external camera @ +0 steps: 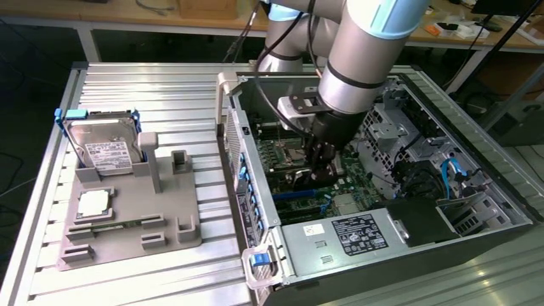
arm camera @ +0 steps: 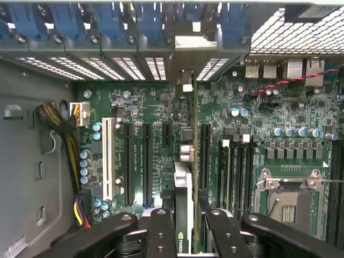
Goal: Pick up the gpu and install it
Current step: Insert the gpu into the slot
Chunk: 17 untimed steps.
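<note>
The gpu (arm camera: 184, 185) shows edge-on in the wrist view: a thin dark card with a silvery edge, standing upright over the green motherboard (arm camera: 145, 107). My gripper (arm camera: 185, 236) is shut on it, one black finger (arm camera: 160, 231) on each side. The card lies along the long dark expansion slots (arm camera: 146, 161), and its far end reaches toward the rear slot openings (arm camera: 185, 64). Whether it sits in a slot I cannot tell. In the exterior view my gripper (external camera: 322, 167) is down inside the open computer case (external camera: 357, 236), just above the board.
A white slot (arm camera: 107, 156), yellow-black cables (arm camera: 64, 134) and the empty processor socket (arm camera: 290, 199) flank the card. Outside the case, a grey fixture (external camera: 127, 223) holds the silver hard drive (external camera: 106, 150) and a square processor chip (external camera: 93, 203). Drive bays (external camera: 442, 172) crowd the exterior view's right.
</note>
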Motion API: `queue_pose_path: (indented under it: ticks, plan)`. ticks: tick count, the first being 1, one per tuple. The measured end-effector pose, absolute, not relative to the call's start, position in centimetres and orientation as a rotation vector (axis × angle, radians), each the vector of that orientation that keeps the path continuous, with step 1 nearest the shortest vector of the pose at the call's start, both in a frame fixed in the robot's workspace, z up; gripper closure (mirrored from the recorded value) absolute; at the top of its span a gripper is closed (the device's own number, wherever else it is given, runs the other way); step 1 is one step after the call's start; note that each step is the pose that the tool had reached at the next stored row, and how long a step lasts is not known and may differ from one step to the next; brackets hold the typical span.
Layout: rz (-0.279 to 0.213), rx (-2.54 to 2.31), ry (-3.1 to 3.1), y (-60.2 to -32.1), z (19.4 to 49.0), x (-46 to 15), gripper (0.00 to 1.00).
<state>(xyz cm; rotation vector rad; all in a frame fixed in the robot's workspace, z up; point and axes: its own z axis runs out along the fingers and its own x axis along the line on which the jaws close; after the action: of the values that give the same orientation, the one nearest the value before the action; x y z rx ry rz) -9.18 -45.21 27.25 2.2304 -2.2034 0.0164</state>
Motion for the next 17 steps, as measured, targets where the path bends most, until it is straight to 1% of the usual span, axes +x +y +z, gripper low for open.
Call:
queue_pose_path:
  ticks: [17]
  plan:
    - [0.014,2.232,-2.204,-45.34,26.37,-9.66,0.73]
